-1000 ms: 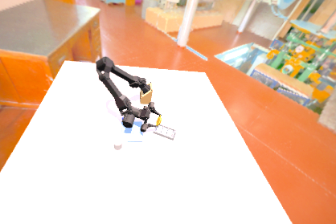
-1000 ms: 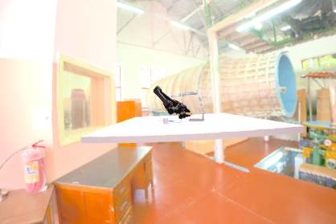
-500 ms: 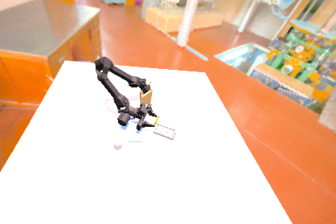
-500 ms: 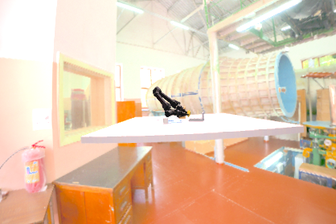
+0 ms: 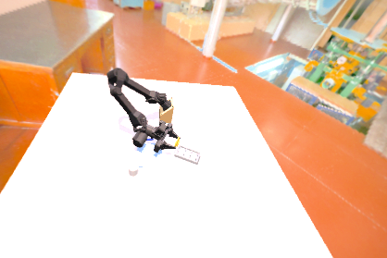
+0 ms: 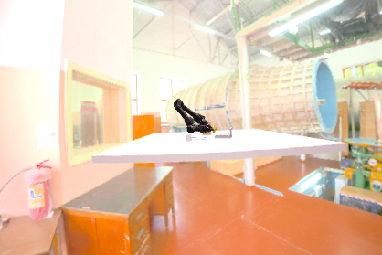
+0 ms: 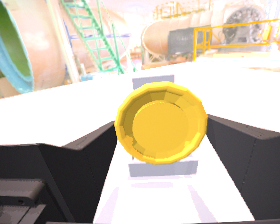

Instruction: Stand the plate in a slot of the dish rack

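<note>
The yellow plate (image 5: pixel 178 142) (image 6: pixel 214 129) (image 7: pixel 161 126) is held by its edges between the two fingers, its dished face turned to the wrist camera. It stands near upright. My gripper (image 5: pixel 177 143) (image 7: pixel 159 122) is shut on the plate and points roughly level. The grey dish rack (image 5: pixel 187 159) (image 6: pixel 223 136) (image 7: pixel 163 169) lies just past the plate, with a raised end panel at its far end. In the wrist view the plate covers most of the rack's slots and rails. The top view shows the plate beside the rack's near end; its exact height above the table is hard to tell.
The arm's own tan base stands behind the gripper, partly covered by the arm. A small pale cup (image 5: pixel 133 171) (image 6: pixel 187 137) stands toward the front left. Blue patterned pieces (image 5: pixel 141 148) lie below the arm. The white table (image 5: pixel 222 208) bears them all.
</note>
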You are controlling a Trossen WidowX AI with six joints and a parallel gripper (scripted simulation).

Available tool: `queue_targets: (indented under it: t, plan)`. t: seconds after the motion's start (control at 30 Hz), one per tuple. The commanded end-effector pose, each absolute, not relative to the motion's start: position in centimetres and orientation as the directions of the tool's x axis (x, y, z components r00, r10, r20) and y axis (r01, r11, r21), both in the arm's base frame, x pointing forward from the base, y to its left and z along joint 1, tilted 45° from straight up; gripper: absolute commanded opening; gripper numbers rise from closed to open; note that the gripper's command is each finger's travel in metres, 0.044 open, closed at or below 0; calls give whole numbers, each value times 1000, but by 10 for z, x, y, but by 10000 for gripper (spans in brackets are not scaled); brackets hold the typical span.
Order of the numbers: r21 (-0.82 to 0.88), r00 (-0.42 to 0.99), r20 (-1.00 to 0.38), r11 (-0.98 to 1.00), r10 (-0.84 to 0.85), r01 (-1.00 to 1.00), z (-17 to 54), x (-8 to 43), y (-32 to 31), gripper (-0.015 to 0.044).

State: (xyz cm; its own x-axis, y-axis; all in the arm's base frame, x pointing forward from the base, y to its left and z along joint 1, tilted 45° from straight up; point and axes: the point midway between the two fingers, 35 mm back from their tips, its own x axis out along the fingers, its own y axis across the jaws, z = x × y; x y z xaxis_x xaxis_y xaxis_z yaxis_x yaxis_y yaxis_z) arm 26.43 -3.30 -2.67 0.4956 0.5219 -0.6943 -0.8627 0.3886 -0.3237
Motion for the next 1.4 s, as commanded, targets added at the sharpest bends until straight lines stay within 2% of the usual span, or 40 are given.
queue_targets:
  t: [0.0,0.97,1.37]
  plan:
    - [-313,489,-696,391,525,-866,-33,269,-26,0]
    - [-331,499,-693,385,521,-861,-52,287,-8,0]
    - [-330,500,-698,390,513,-860,-63,284,-19,0]
